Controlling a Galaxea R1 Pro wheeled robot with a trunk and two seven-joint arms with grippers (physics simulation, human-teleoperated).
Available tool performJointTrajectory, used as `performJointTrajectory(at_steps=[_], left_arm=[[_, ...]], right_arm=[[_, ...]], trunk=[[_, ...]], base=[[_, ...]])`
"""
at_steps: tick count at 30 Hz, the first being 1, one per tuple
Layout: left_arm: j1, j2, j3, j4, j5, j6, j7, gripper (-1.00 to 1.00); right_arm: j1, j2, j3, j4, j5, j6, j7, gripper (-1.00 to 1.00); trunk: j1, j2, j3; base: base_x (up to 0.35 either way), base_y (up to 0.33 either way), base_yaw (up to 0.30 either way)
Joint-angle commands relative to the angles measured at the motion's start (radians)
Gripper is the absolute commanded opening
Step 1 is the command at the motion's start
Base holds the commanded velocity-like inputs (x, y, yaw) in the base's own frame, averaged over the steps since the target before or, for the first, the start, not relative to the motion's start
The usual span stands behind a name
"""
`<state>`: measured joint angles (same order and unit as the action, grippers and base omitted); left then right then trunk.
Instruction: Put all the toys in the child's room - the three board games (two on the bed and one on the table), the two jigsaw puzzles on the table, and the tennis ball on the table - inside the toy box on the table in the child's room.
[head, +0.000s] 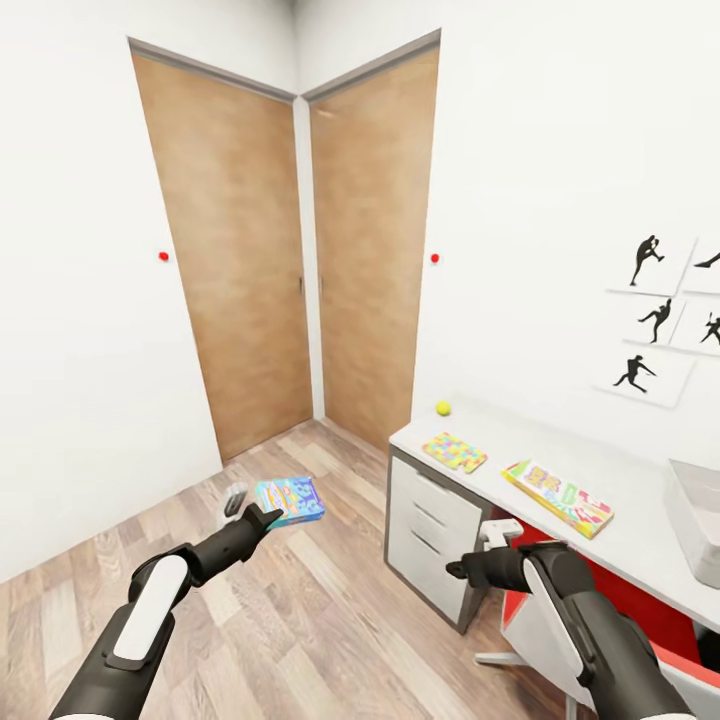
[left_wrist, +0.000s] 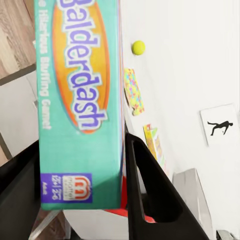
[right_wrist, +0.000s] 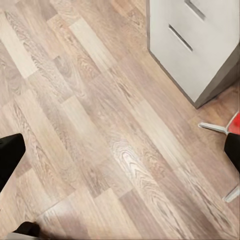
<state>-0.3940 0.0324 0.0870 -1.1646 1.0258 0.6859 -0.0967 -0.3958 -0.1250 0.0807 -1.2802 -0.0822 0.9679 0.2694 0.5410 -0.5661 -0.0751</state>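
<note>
The left gripper (left_wrist: 100, 195) is clamped on a flat teal board game (head: 290, 499), held out over the plank floor well short of the table (head: 600, 480). The glossy card box is pinched near one end, so it could pivot or slip as it swings toward the grey toy box (head: 692, 510). The right gripper (right_wrist: 120, 155) hangs spread apart, empty. On the smooth tabletop lie a fuzzy tennis ball (head: 443, 407), a chequered jigsaw (head: 454, 451) and a long printed game box (head: 558, 497).
</note>
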Motion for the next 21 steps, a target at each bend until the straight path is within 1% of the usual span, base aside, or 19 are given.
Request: performJointTrajectory(at_steps=[1, 6, 14, 21], left_arm=[[-0.001, 0.000, 0.002, -0.002, 0.002, 0.006, -0.004, -1.00], [0.000, -0.001, 0.002, -0.008, 0.002, 0.006, -0.005, -1.00], [0.000, -0.001, 0.002, -0.014, 0.003, 0.006, -0.007, -1.00], [0.000, -0.002, 0.002, -0.021, 0.003, 0.006, -0.007, -1.00]], right_arm=[[0.005, -0.002, 0.001, -0.013, -0.008, 0.018, -0.005, 1.00], [0.021, -0.003, -0.002, -0.051, -0.008, 0.065, -0.005, 1.00], [0.032, -0.006, -0.003, -0.065, -0.008, 0.074, -0.004, 1.00], [0.036, -0.026, -0.004, -0.072, -0.014, 0.075, -0.004, 1.00]], trunk=[[0.001, -0.002, -0.002], [0.001, -0.002, -0.002], [0.001, -0.002, -0.002], [0.001, -0.002, -0.002]], base=[[0.170, 0.000, 0.000], [0.089, 0.000, 0.000], [0.023, 0.000, 0.000], [0.005, 0.000, 0.000]])
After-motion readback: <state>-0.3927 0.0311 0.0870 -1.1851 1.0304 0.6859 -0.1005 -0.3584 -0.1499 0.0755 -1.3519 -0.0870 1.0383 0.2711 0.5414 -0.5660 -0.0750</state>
